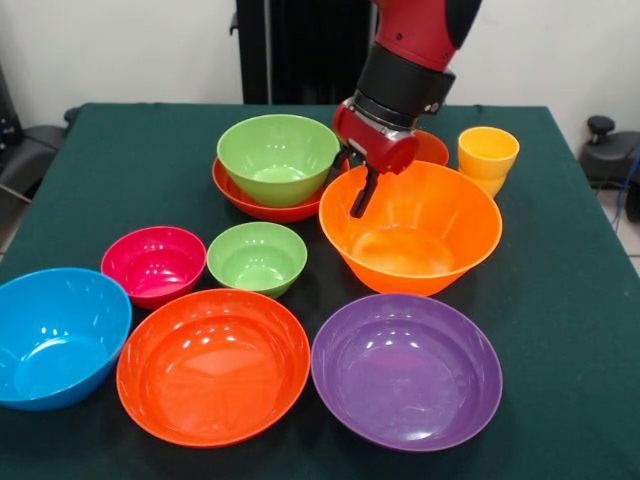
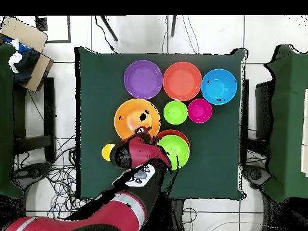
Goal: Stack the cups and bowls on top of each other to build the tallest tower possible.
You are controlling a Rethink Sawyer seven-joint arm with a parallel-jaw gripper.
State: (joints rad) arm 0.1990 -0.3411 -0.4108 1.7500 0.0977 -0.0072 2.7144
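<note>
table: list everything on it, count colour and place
large orange bowl: 1, orange, centre-right in the front view, gripper at its far-left rim
medium lime green bowl: 1, lime green, nested in the wide red-orange bowl
wide red-orange bowl: 1, red-orange, at the back, under the lime green one
small lime green bowl: 1, lime green, centre
magenta bowl: 1, magenta, beside the small green bowl
blue bowl: 1, blue, front left
big red-orange bowl: 1, red-orange, front centre
purple bowl: 1, purple, front right
cup: 1, yellow-orange, back right
table: 1, dark green cover
gripper: 1, red and black arm, fingers open
</note>
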